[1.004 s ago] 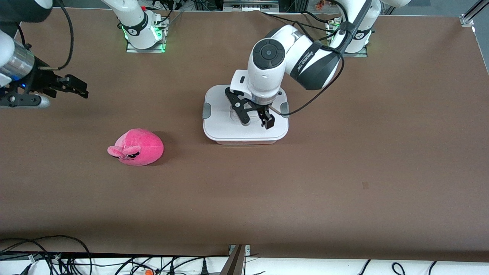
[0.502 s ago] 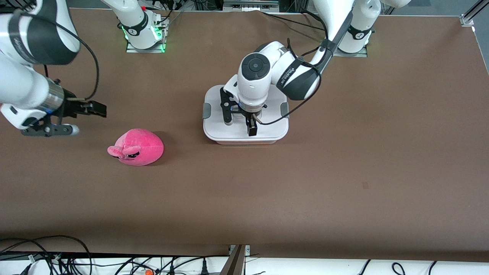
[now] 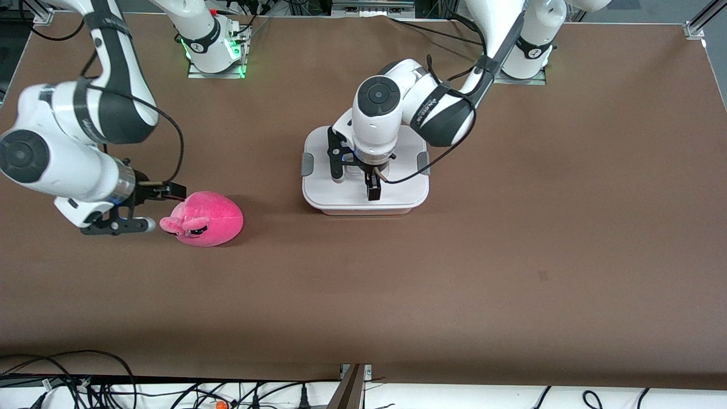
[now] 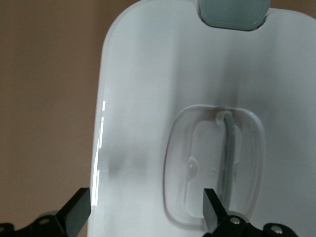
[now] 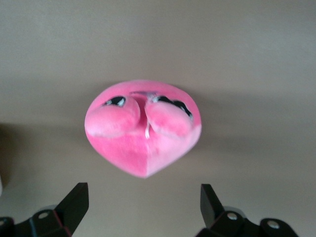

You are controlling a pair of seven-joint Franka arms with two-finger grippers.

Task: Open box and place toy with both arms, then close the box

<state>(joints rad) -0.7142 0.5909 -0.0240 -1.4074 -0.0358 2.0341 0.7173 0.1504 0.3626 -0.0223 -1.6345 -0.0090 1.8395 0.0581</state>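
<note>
The box (image 3: 400, 192) stands mid-table with its white lid on and a grey clip (image 3: 306, 165) at each end. My left gripper (image 3: 353, 180) is open just above the lid, the clear recessed handle off to one side of the gap between its fingers. In the left wrist view the lid (image 4: 148, 89), the handle (image 4: 215, 168) and one clip (image 4: 232, 12) fill the frame, with the left gripper (image 4: 145, 207) open. The pink plush toy (image 3: 209, 218) lies on the table toward the right arm's end. My right gripper (image 3: 154, 208) is open and still high, nearing the toy. The right wrist view shows the toy (image 5: 143, 128) ahead of the open right gripper (image 5: 143, 197).
The brown table (image 3: 483, 255) has a small dark mark (image 3: 543, 275) toward the left arm's end. Both arm bases (image 3: 213, 48) stand along the table's edge farthest from the front camera. Cables (image 3: 85, 375) hang below the nearest edge.
My right arm has swung in and down from the table's end and its open gripper, still high, is nearing the toy. My left gripper turned and is still lowering toward the lid.
</note>
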